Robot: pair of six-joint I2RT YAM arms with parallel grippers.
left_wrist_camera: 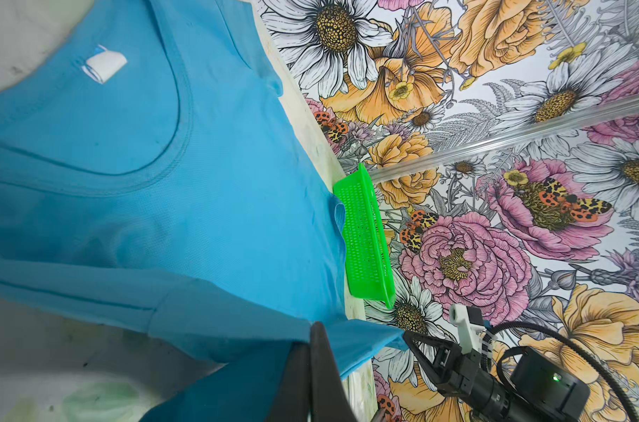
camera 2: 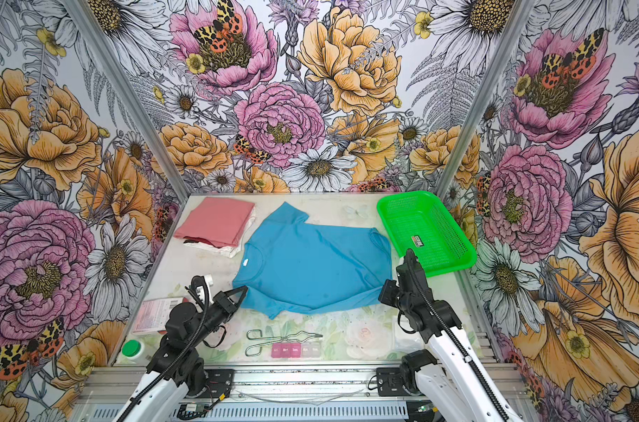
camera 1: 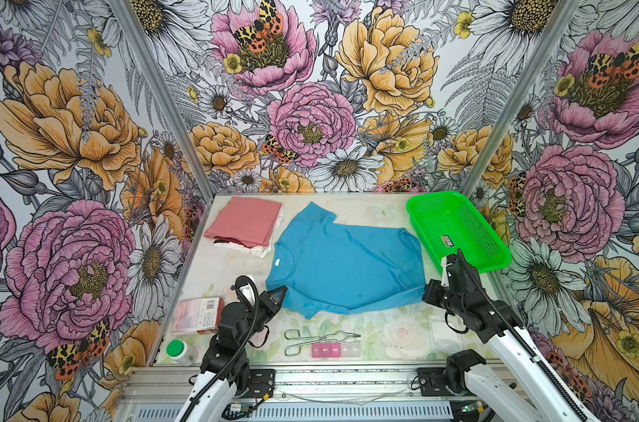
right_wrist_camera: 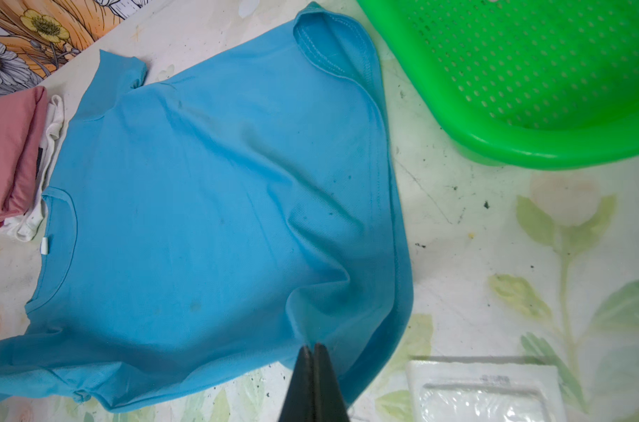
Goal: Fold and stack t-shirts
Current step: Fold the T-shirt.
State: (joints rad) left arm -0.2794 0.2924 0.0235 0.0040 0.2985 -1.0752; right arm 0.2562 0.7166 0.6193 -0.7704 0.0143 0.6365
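Note:
A sky-blue t-shirt [camera 1: 347, 263] [camera 2: 310, 266] lies spread flat mid-table, its collar toward the left. My left gripper [camera 1: 283, 290] [left_wrist_camera: 316, 325] is shut on the shirt's near-left edge by the sleeve. At the near-right hem corner my right gripper [camera 1: 425, 292] [right_wrist_camera: 313, 345] is shut on a pinch of the same blue fabric. Both pinched edges are lifted slightly off the table. A stack of folded t-shirts sits at the back left, a salmon-pink one [camera 1: 244, 223] on top of a white one [camera 1: 254, 250], with a dark edge between them.
A green mesh basket [camera 1: 471, 268] stands at the back right, close to the right arm. Along the near edge lie a pink box [camera 1: 197, 316], a green-capped bottle [camera 1: 181, 350], metal tongs [camera 1: 310, 338], a pink pill organiser [camera 1: 334, 349] and a white gauze packet [camera 1: 444, 334].

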